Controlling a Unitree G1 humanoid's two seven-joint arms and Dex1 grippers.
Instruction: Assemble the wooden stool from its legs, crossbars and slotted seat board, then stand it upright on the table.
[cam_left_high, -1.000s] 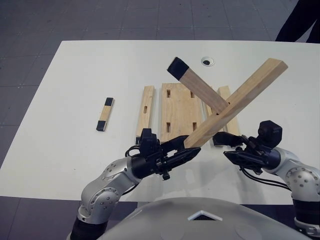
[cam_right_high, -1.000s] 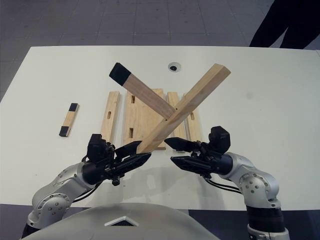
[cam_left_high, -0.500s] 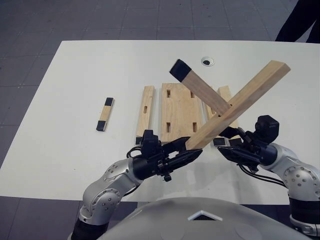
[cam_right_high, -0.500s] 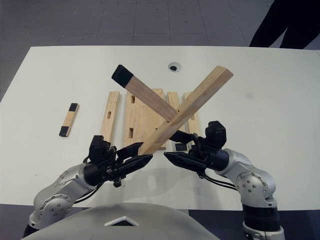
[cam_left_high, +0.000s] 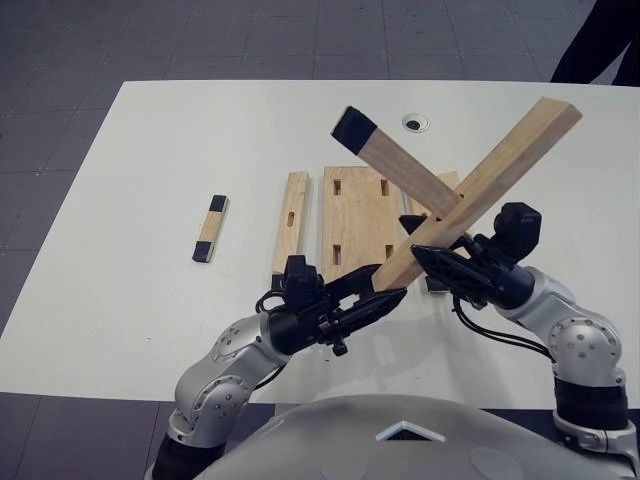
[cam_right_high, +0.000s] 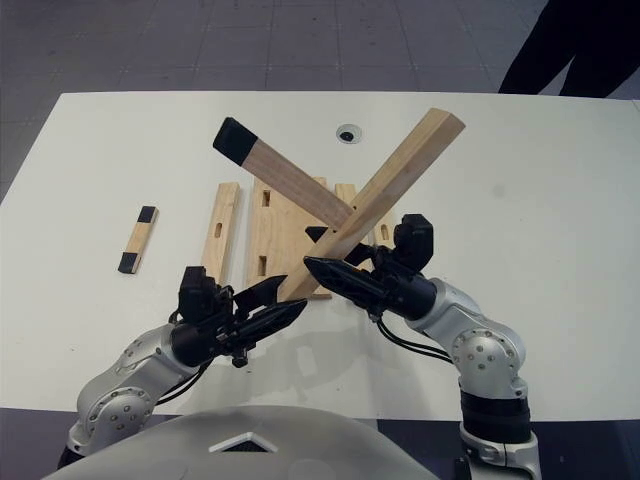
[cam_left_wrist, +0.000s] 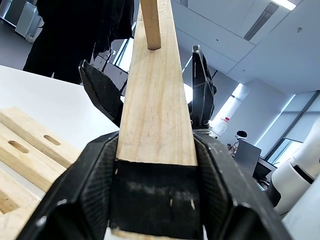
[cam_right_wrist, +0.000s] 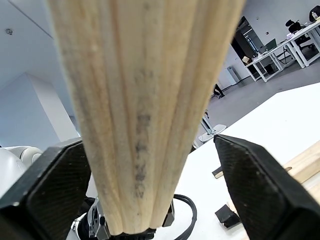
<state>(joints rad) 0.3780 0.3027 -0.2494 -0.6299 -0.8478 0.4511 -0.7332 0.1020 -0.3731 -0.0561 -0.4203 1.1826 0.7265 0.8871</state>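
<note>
Above the near edge of the white table (cam_left_high: 130, 200): holding, clamped tight in the left gripper (cam_left_high: 388, 287), the black-capped lower end of a long pale wooden leg (cam_left_high: 490, 170) that slants up toward the right. Joined near mid-length by a shorter black-capped wooden bar (cam_left_high: 400, 170), making a T. Straddled, between that grip and the joint, by the right gripper (cam_left_high: 416, 237), fingers spread to either side.

From the left wrist: both pads pressed on the cap, the right arm's fingers (cam_left_wrist: 102, 92) flanking the leg farther up. From the right wrist: a clear gap between the leg and one pad (cam_right_wrist: 270, 185).

Lying flat on the table:
- one pale seat board (cam_left_high: 362, 222) with four slots
- one slotted slat (cam_left_high: 292, 220) just left of it
- one short black-ended wooden piece (cam_left_high: 210, 228) well to the left
- further slats (cam_left_high: 447, 185) on the right, partly hidden behind the T, not countable
</note>
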